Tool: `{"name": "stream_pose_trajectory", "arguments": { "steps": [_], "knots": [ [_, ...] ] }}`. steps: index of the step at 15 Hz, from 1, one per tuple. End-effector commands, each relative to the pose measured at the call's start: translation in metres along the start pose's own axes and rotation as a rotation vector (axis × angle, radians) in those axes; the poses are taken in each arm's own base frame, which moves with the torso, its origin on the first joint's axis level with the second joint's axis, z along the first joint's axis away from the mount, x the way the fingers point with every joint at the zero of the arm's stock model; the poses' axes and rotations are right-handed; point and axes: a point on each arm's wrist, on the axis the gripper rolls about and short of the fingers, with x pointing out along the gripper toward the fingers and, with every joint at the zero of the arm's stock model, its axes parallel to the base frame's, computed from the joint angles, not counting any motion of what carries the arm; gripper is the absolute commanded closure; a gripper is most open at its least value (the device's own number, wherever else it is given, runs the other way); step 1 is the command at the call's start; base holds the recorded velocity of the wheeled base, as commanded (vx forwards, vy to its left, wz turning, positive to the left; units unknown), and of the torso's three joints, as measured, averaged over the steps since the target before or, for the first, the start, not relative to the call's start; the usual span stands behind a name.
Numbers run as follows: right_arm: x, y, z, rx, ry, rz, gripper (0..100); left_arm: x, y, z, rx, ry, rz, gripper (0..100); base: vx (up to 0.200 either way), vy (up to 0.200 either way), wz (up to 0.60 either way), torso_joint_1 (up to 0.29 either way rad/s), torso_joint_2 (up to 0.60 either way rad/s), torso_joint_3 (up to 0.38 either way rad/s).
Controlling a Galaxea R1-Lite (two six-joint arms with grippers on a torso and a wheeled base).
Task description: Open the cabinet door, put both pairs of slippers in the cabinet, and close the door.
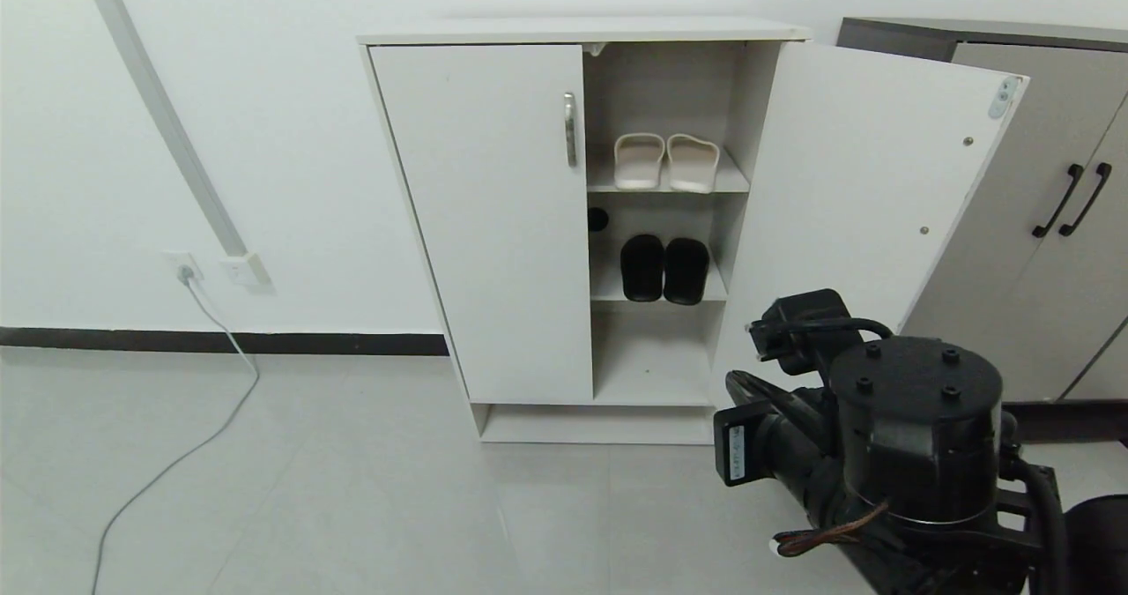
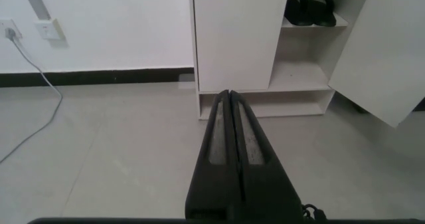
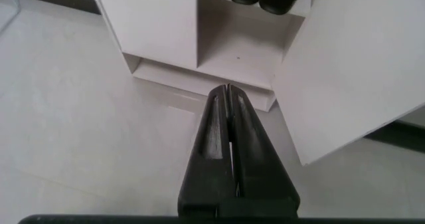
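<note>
With white slippers [image 1: 665, 161] and black slippers [image 1: 664, 269] shelved, left gripper [image 2: 230, 95] and right gripper [image 3: 228, 90] have jaws together, seemingly free to push the open cabinet door [image 1: 864, 198] shut.

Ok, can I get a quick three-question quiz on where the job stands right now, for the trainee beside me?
1. Multiple choice: compared with the white slippers, the black slippers sit A) one shelf above, B) one shelf below, C) on the same shelf.
2. True or false: the left gripper and the right gripper are both shut and empty.
3. Short answer: judging by the cabinet, which step is left?
Key: 1 B. 2 True. 3 Closing the right door, which stands open; both pairs are inside.
</note>
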Motion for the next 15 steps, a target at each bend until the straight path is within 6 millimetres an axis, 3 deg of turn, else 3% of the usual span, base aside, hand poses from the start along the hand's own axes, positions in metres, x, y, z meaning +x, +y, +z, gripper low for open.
{"name": "stream_pose_trajectory", "arguments": {
  "steps": [1, 15],
  "knots": [
    [0.0009, 0.0013, -0.0028, -0.009, 0.007, 0.001, 100, 0.0001, 0.0000, -0.0001, 0.000, 0.002, 0.000, 100, 0.000, 0.000, 0.00, 0.000, 0.00, 0.000],
    [0.0035, -0.0008, -0.0047, -0.019, 0.014, -0.010, 100, 0.0001, 0.0000, -0.0001, 0.000, 0.002, 0.000, 100, 0.000, 0.000, 0.00, 0.000, -0.01, -0.016]
  ]
}}
